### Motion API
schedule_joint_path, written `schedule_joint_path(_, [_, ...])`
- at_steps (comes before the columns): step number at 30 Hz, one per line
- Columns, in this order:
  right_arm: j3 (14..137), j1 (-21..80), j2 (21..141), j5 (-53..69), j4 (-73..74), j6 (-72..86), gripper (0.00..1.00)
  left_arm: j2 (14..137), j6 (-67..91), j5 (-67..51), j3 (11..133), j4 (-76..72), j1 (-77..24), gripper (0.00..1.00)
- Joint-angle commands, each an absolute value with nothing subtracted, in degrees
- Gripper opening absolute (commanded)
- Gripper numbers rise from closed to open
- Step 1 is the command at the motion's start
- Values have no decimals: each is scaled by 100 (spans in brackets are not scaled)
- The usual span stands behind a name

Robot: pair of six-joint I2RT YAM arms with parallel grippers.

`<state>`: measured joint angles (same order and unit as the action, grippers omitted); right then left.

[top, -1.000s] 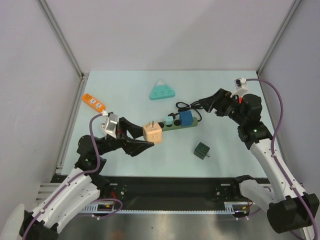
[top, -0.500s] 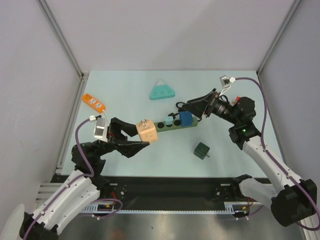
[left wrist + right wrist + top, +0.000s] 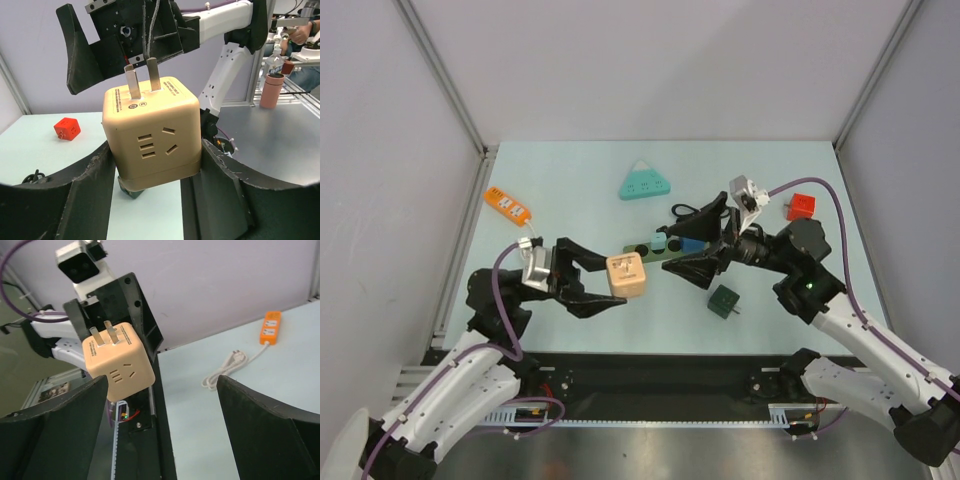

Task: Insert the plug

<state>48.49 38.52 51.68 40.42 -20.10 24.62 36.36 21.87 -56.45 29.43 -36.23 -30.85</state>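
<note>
A beige cube plug (image 3: 625, 275) with two metal prongs (image 3: 142, 77) pointing up is clamped between the black fingers of my left gripper (image 3: 154, 150), lifted off the table. My right gripper (image 3: 697, 243) stands open and empty just right of the cube, facing it; the cube (image 3: 120, 367) shows ahead of its left finger (image 3: 55, 430). Behind the right gripper lies the dark green power strip (image 3: 642, 249), with a teal plug (image 3: 660, 243) and a blue plug (image 3: 691, 243) in it, partly hidden.
A dark green cube (image 3: 724, 300) sits near the right arm, a red cube (image 3: 802, 206) at the back right. A teal triangular socket (image 3: 645, 181) lies at the back, an orange power strip (image 3: 508, 204) with a white cable (image 3: 227, 371) at the left.
My right arm has swung from the back right to the centre, jaws spread toward the beige cube, uncovering the red cube. The left gripper shifted slightly with the cube.
</note>
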Motion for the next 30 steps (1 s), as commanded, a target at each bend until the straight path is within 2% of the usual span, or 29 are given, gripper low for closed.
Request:
schedule_joint_path(1, [5185,3972,5106,3309,-1496,1935,96,3761,2116,-5146,3295,-3509,-3111,0])
schedule_joint_path(2, [5186,4025,5106,3305,-1494,1847,96,3770,2118,-4707,3296,-3507,-3111,0])
schedule_joint_path(5, [5168,4271,5037,1868,-924,1197,100,3841,3161,-3089,3261,-3525,-3111,0])
schedule_joint_path(7, [4845,4622,4949,934,-1097,540,100,3815,4040,-2194,3199,-3603,-3111,0])
schedule_joint_path(9, [4528,5016,4869,207,-1788,81,100,3736,4890,-1611,3129,-3447,-3111,0])
schedule_joint_path(12, [3790,5482,5009,-157,-3336,-1078,100,3639,5764,-1082,3041,-3550,-3111,0])
schedule_joint_path(15, [3551,5730,5516,-80,-4498,-1713,100,3604,6406,-862,3058,-3709,-3111,0])
schedule_joint_path(20, [3831,5757,6362,308,-6069,-1328,100,3525,6978,-677,3015,-3946,-3111,0])
schedule_joint_path(30, [4737,5933,7172,887,-6363,-949,100,3322,6979,-642,2900,-3999,-3111,0])
